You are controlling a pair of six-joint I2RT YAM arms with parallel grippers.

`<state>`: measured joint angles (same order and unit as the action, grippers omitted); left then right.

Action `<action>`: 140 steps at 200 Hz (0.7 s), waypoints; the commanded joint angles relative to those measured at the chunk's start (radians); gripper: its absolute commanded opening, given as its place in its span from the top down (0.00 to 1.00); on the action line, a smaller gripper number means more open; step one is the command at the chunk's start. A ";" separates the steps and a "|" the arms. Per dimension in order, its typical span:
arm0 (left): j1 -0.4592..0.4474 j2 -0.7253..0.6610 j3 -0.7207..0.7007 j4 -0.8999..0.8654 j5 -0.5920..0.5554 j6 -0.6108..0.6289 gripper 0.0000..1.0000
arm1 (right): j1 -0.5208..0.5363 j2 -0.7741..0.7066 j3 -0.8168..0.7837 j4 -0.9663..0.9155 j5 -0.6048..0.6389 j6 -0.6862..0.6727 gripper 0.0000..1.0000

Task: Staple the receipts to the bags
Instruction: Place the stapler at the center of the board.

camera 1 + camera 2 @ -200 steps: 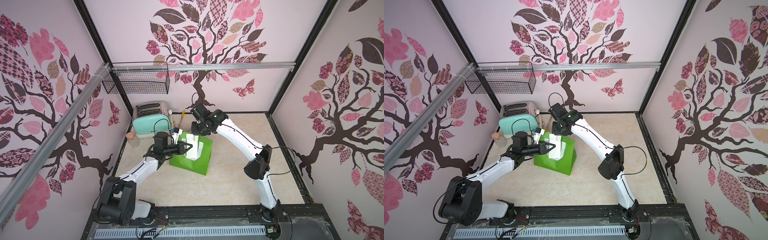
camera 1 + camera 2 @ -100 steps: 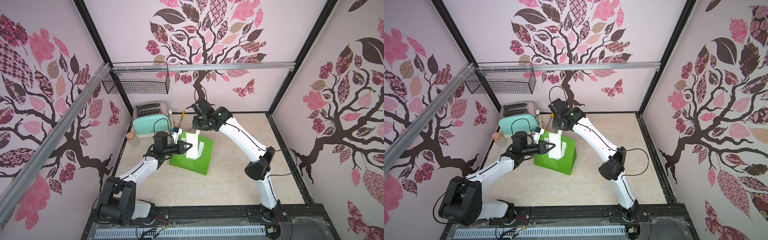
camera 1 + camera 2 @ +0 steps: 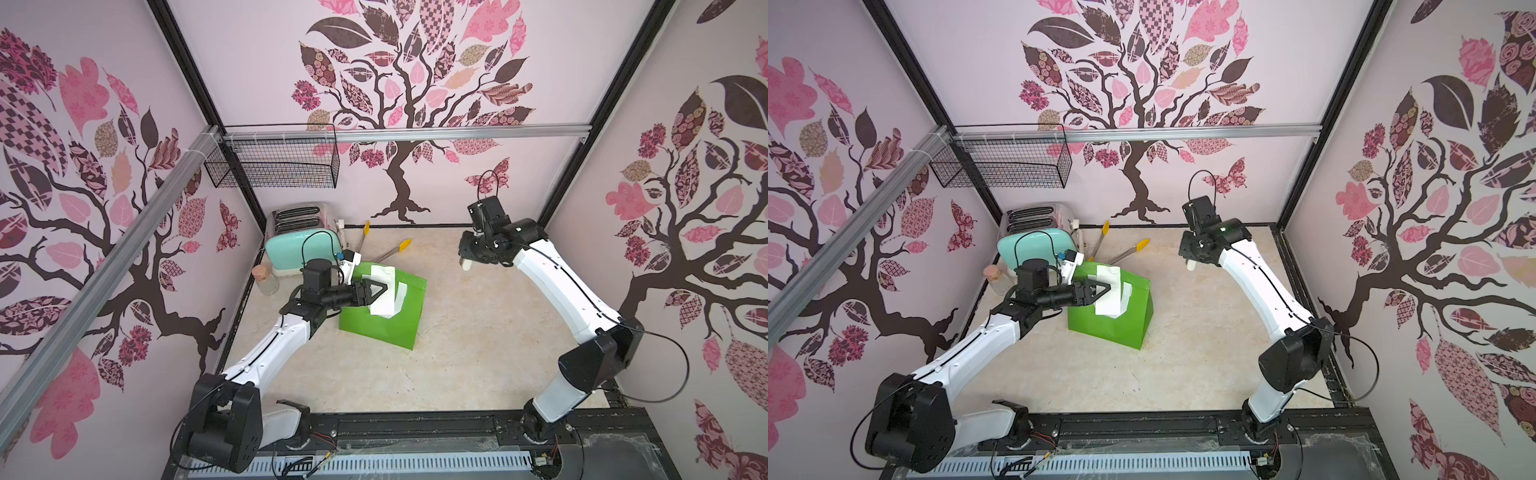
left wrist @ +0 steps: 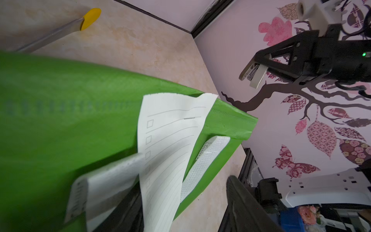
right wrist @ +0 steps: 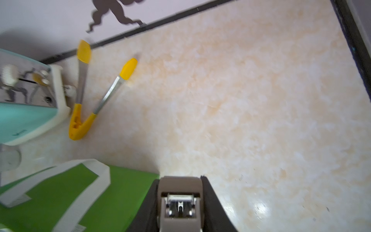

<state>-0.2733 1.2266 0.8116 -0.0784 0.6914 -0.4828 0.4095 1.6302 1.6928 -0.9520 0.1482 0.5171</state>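
The green bag [image 3: 390,328] stands upright on the table left of centre, and both top views show it [image 3: 1121,328]. The white receipt [image 3: 384,295] rests on its upper part between the white handles [image 4: 204,158]. In the left wrist view a thin metal staple [image 4: 189,118] shows near the top of the receipt [image 4: 170,140]. My left gripper [image 3: 380,287] hovers over the receipt, open; one finger is under the paper's loose end, the other stands apart [image 4: 241,200]. My right gripper [image 3: 467,259] is raised at the back right, shut on a beige stapler [image 5: 179,186], well away from the bag.
A mint toaster [image 3: 299,245] stands at the back left, with yellow-tipped tongs [image 3: 386,253] beside it. A small corked bottle [image 3: 266,280] sits by the left wall. A black wire basket [image 3: 274,166] hangs on the back wall rail.
The right arm has swung from above the bag to the back right, carrying the stapler. The left gripper has gone from shut to open at the receipt.
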 commanded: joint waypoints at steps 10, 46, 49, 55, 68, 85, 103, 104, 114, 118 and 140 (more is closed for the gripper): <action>0.007 -0.148 0.031 -0.163 -0.312 0.010 0.18 | -0.001 -0.013 -0.251 0.062 -0.137 -0.094 0.74; 0.008 -0.267 0.092 -0.357 -0.585 0.037 0.11 | -0.006 0.066 -0.404 0.106 -0.254 -0.153 0.77; 0.007 -0.271 0.096 -0.375 -0.608 0.036 0.11 | -0.007 0.075 -0.407 0.103 -0.259 -0.159 0.77; 0.007 -0.277 0.106 -0.401 -0.637 0.041 0.11 | -0.006 0.099 -0.407 0.098 -0.272 -0.171 0.77; 0.008 -0.293 0.114 -0.439 -0.711 0.037 0.11 | -0.006 0.147 -0.410 0.099 -0.314 -0.199 0.72; 0.007 -0.305 0.128 -0.469 -0.789 0.038 0.10 | -0.007 0.204 -0.408 0.104 -0.332 -0.218 0.71; 0.008 -0.302 0.147 -0.501 -0.852 0.040 0.10 | -0.007 0.237 -0.416 0.128 -0.326 -0.225 0.64; 0.008 -0.301 0.149 -0.504 -0.856 0.040 0.10 | -0.007 0.239 -0.416 0.129 -0.324 -0.225 0.64; 0.007 -0.300 0.156 -0.514 -0.882 0.037 0.10 | -0.007 0.258 -0.408 0.130 -0.310 -0.228 0.59; 0.007 -0.298 0.157 -0.516 -0.891 0.036 0.10 | -0.006 0.262 -0.407 0.131 -0.307 -0.229 0.57; 0.007 -0.282 0.172 -0.532 -0.952 0.041 0.10 | -0.007 0.253 -0.397 0.144 -0.280 -0.235 0.39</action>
<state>-0.2687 0.9314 0.9272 -0.5644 -0.1390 -0.4618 0.4068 1.8732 1.2686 -0.8177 -0.1520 0.3103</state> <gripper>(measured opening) 0.898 0.518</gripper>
